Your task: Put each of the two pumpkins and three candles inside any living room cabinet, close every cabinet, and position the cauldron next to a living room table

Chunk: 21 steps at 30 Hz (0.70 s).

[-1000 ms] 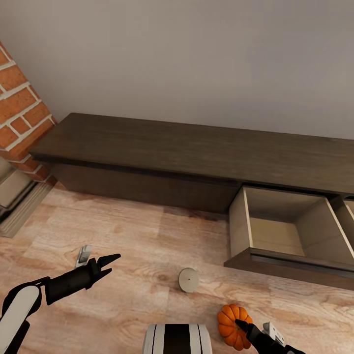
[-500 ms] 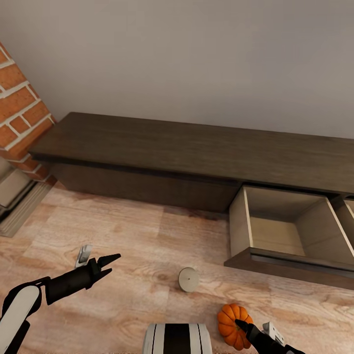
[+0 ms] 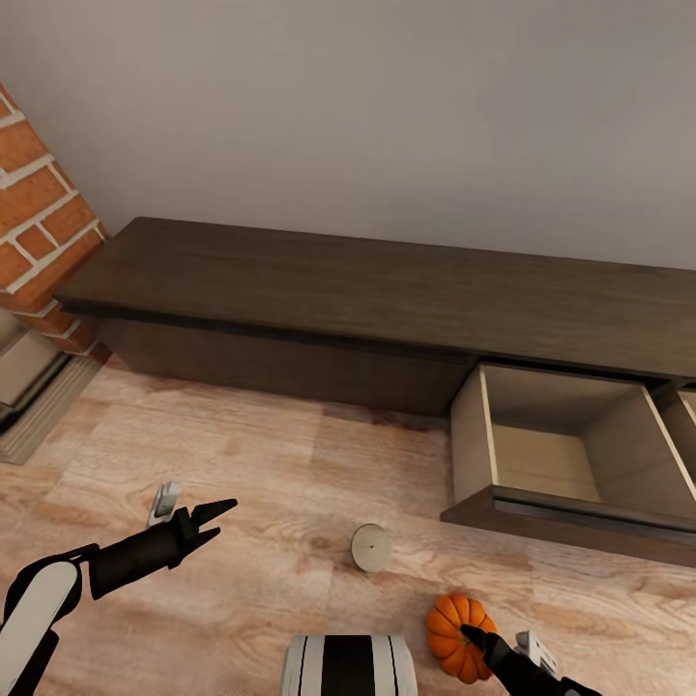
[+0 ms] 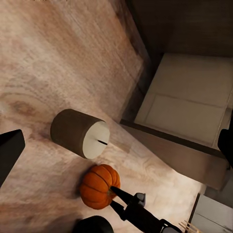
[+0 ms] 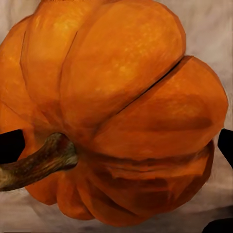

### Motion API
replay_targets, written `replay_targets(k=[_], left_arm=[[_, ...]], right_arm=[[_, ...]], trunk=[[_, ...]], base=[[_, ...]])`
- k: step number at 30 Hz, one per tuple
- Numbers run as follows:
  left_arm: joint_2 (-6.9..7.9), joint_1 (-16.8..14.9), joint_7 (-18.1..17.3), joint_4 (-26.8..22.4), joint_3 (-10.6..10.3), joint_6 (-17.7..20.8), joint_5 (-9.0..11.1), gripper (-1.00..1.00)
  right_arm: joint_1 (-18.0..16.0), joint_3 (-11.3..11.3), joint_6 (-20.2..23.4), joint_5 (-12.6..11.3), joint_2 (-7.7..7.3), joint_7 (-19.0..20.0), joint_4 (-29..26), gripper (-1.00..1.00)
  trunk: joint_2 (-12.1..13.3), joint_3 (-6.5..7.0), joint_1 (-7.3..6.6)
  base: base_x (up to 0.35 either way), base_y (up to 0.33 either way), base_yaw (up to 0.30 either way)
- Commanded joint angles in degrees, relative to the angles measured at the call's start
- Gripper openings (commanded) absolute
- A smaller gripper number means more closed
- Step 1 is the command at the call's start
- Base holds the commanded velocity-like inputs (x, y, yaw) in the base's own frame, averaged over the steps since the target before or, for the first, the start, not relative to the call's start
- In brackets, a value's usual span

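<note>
The right claw (image 3: 471, 638) reaches low over the pale wood-plank floor (image 3: 261, 464), its dark fingers spread to either side of a small bright orange ribbed pumpkin (image 3: 456, 623). In the right wrist view the pumpkin (image 5: 121, 111) sits between the two black fingertips (image 5: 10, 145) at the picture's edges, its brown stem (image 5: 39, 162) pointing toward one of them. The fingers look apart rather than pressed into the rind, so this claw is released around the pumpkin, and the pumpkin rests on the floor.

Ahead of that claw and toward the left one stands a short, squat beige-grey cylindrical candle (image 3: 371, 549) with a tiny wick dot, apart from the pumpkin. The left wrist view shows the candle (image 4: 80, 132) upright just beside the pumpkin (image 4: 99, 186), with the right arm's tip touching the pumpkin.

The left claw (image 3: 215, 520) hangs over the floor, well apart from the candle, its two pointed fingers parted and holding nothing.

Beyond both claws runs the long low dark brown wooden cabinet (image 3: 338, 290) against the grey wall (image 3: 387, 106). Its drawer (image 3: 541, 464), ahead of the right claw, is pulled out, with a pale beige interior. A red brick column (image 3: 39, 222) stands beyond the left claw.
</note>
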Motion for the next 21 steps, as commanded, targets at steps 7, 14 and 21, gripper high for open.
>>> replay_targets(k=[7, 14, 21], left_arm=[[-0.01, -0.02, -0.54, 0.01, 0.08, 0.23, -0.51, 1.0], [-0.01, -0.02, -0.56, 0.01, 0.08, 0.23, -0.51, 1.0], [-0.01, -0.03, -0.54, 0.01, 0.08, 0.23, -0.51, 1.0]], right_arm=[[-0.02, 0.32, 0.44, -0.59, -0.06, 2.7, 0.05, 1.0], [-0.02, 0.32, 0.45, -0.66, -0.02, 2.52, 0.07, 1.0], [-0.02, 0.32, 0.45, -0.66, -0.02, 2.46, 0.07, 1.0]], trunk=[[-0.08, -1.14, 0.12], [-0.09, -1.36, 0.15], [-0.13, -2.03, 0.22]], base=[[0.0, 0.0, 0.0], [0.0, 0.0, 0.0], [0.0, 0.0, 0.0]])
